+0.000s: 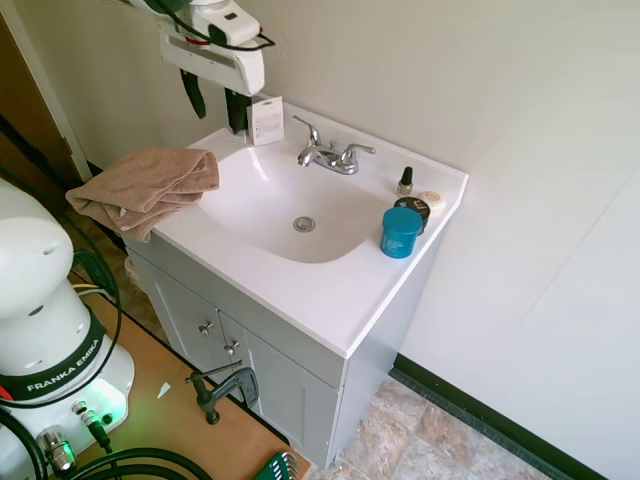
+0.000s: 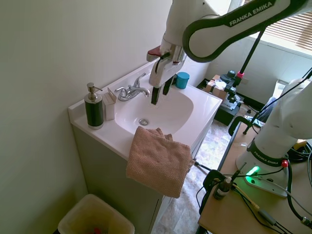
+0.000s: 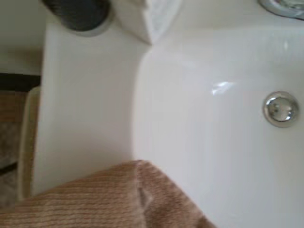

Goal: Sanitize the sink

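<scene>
— Hovering above the back corner of the sink [image 1: 300,290], is it?

— Yes. The gripper [image 1: 212,105] hangs over the white vanity top, near the small white box [image 1: 266,120] that stands by the wall. In the second exterior view the gripper [image 2: 161,92] points down over the basin, clear of the surface.

— Fingers?

— Spread apart, with nothing between them. Both dark fingers show plainly in the first exterior view, a gap between them.

— And the sink itself?

— It fills the vanity top: a glossy white slab with an oval basin, a round chrome drain [image 1: 304,224] at the bottom and a chrome two-handle faucet [image 1: 328,154] at the back, against the wall.

— What lies on it?

— A tan towel [image 1: 145,187] is folded over the front corner and hangs down the cabinet in the second exterior view [image 2: 158,163]. At the other end sit a teal jar [image 1: 401,232], a dark round tin [image 1: 412,208] just behind it, and a small dark bottle [image 1: 405,181] near the wall. A dark soap dispenser [image 2: 93,109] with a metal pump stands beside the white box.

— The wrist camera?

— Blurred. It shows the basin's curve, the drain [image 3: 280,109], the towel's edge [image 3: 109,199], and what is probably the dispenser's base [image 3: 78,14] next to the box.
</scene>
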Controlling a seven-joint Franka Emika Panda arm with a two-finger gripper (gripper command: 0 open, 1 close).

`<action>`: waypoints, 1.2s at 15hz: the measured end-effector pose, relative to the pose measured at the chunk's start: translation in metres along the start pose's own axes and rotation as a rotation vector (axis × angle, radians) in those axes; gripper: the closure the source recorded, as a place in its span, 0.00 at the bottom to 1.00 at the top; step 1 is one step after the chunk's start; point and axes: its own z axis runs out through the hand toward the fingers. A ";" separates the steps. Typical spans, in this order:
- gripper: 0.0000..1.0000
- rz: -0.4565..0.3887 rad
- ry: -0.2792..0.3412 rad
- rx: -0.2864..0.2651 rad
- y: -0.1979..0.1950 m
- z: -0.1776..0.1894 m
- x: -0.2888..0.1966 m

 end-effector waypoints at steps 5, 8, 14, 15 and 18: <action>0.00 -0.044 0.036 0.036 -0.009 0.043 -0.079; 0.00 -0.036 0.017 -0.001 -0.013 0.066 -0.107; 0.00 -0.051 0.022 -0.047 -0.015 0.120 -0.133; 0.00 -0.050 0.026 -0.049 -0.014 0.129 -0.132; 1.00 -0.053 0.059 -0.044 -0.015 0.133 -0.132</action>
